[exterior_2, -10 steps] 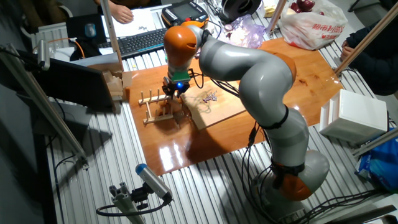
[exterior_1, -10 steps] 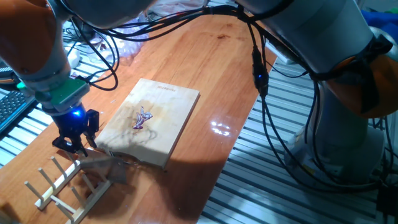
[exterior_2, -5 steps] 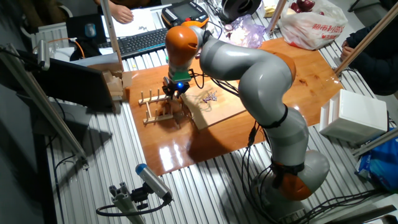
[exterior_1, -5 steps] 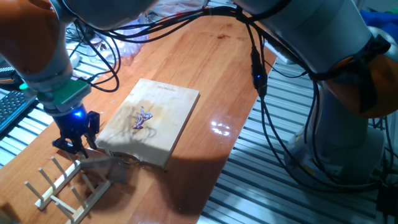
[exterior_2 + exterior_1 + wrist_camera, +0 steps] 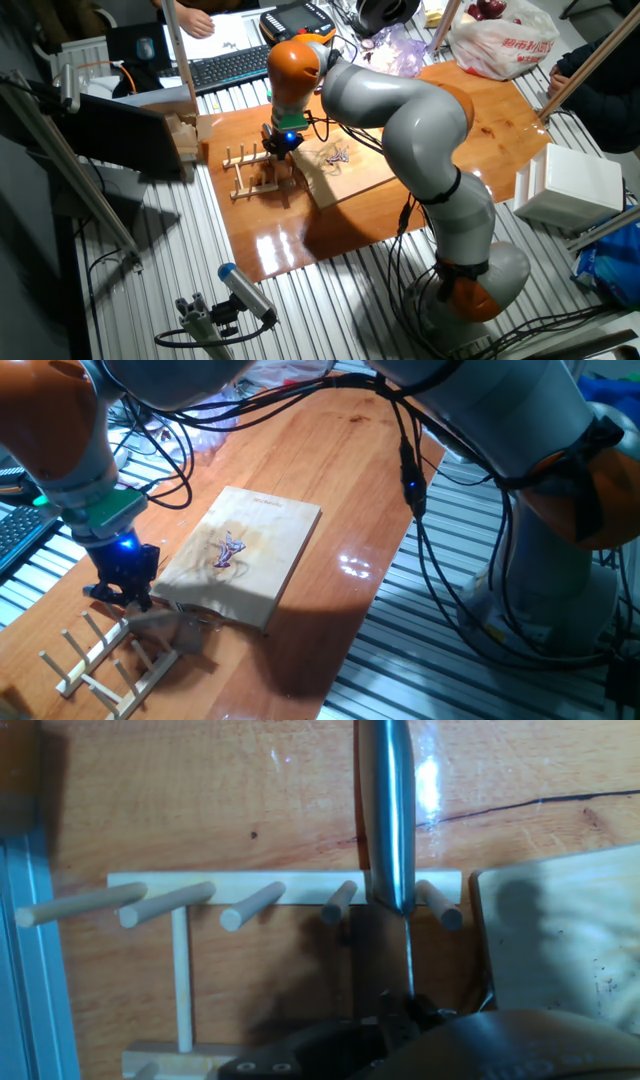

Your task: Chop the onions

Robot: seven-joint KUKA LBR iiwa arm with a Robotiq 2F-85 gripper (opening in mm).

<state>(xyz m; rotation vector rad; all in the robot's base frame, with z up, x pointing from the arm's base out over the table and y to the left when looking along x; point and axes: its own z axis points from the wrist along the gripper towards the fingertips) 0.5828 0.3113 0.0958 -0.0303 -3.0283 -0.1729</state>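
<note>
Thin purple onion slivers (image 5: 228,550) lie near the middle of the pale wooden board (image 5: 275,525); they also show in the other fixed view (image 5: 335,155). My gripper (image 5: 122,592) is down at the board's near-left corner, over a wooden peg rack (image 5: 100,655). A steel knife (image 5: 387,810) stands on edge in the rack, its thin edge running down between my fingertips. The gripper (image 5: 405,1015) is still closing on the knife. In the hand view only a corner of the board (image 5: 560,940) shows, and the onions are out of view.
The wooden table (image 5: 340,450) ends in metal slats (image 5: 420,640) on the right. Cables (image 5: 420,530) hang from the arm over the table's right edge. A keyboard (image 5: 225,65) and a plastic bag (image 5: 490,40) lie at the back.
The gripper's fingers have drawn closer together over the rack. The hand has barely shifted; board and onions are unmoved.
</note>
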